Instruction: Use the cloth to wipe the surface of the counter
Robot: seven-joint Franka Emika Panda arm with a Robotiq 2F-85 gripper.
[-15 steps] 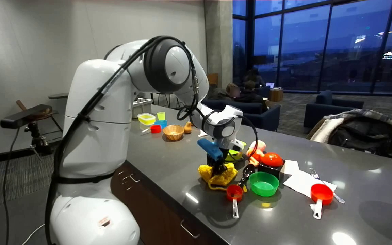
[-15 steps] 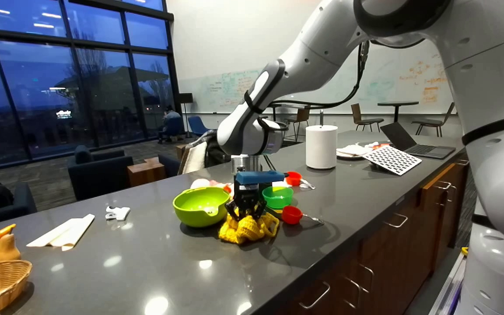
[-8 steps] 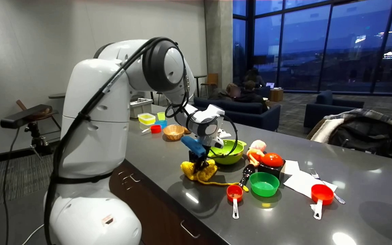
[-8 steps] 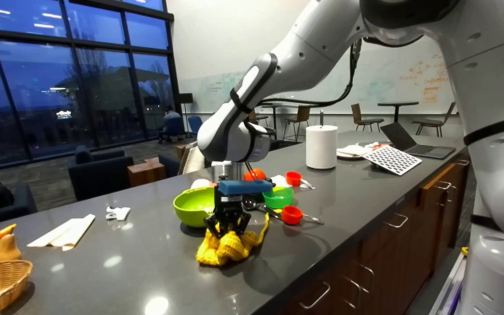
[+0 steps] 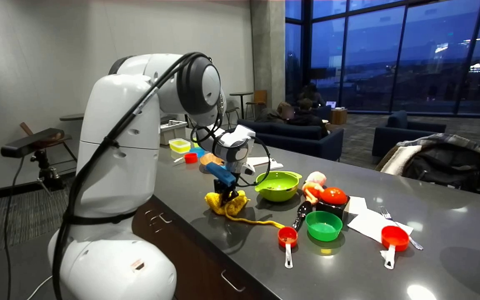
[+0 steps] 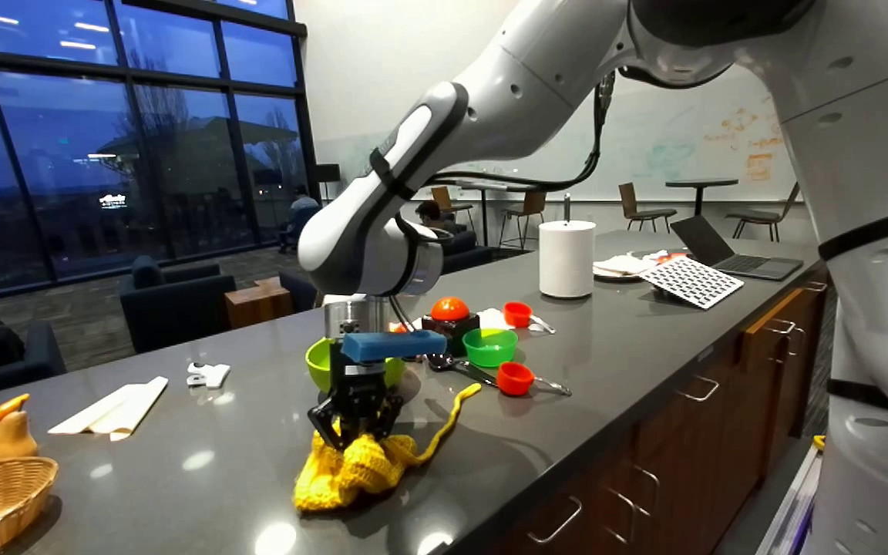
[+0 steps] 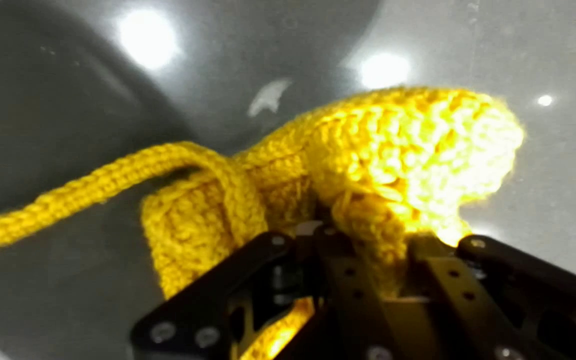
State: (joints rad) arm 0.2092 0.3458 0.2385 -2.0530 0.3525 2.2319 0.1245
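In an exterior view, the gripper point(image 6: 357, 436) is clamped on the yellow cloth point(image 6: 363, 472), bunched on the counter point(image 6: 182, 497) in front of the lime bowl point(image 6: 319, 369). To the lime bowl's right stand a green bowl point(image 6: 490, 350) and, well behind, a white roll point(image 6: 566, 260).

1. In an exterior view, the robot arm point(image 5: 115, 104) stands large at left; the lens looks down along the grey counter point(image 5: 348, 275) toward tall windows point(image 5: 436, 71), far right.
2. In an exterior view, the arm looms at right, a wicker basket point(image 6: 12, 509) sits near left, and the lens faces a far whiteboard point(image 6: 683, 146).
3. Both exterior views share the counter's middle and the lime-green bowl point(image 5: 278, 186), seen from opposite ends.
4. The wrist view looks closely down past the gripper point(image 7: 382, 245) onto the yellow cloth point(image 7: 408, 135), common to all views.
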